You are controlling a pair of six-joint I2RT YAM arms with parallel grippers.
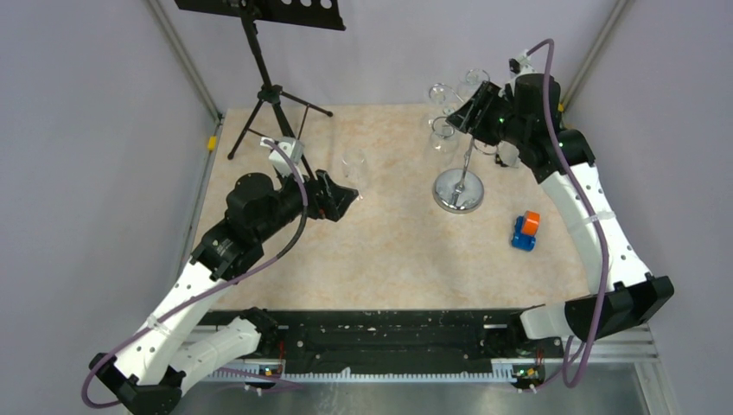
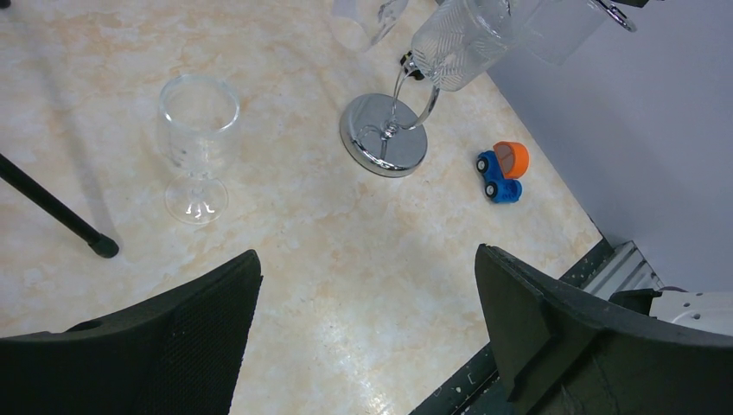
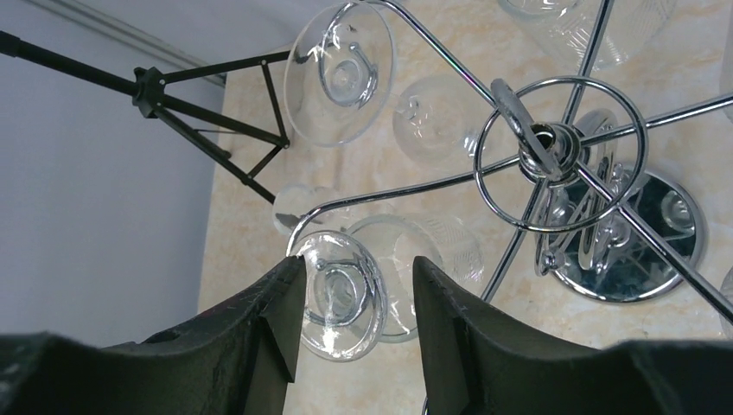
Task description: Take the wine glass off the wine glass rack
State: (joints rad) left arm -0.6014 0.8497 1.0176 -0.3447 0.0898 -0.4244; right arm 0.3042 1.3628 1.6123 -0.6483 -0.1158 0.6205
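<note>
Roughly midway, by my reading.

Top view: the wine glass rack [image 1: 458, 190] stands upright right of the centre of the table [image 1: 389, 259]. The right claw [image 1: 458, 117] is up among its scroll arms and the hung glasses [image 1: 442, 134]. 1 loose glass [image 1: 353, 166] stands on the table just beside the left claw [image 1: 344, 197].

Left wrist view: the left claw is spread wide and holds nothing. The loose glass is upright, apart from the rack's base.

Right wrist view: the right claw's fingers [image 3: 259, 337] flank the foot of 1 wine glass [image 3: 341, 294], which hangs upside down in a wire arm. The fingers are part-way apart; I cannot tell if they pinch it.

Left to do: secure the glass and slide it clear of the arm.
</note>
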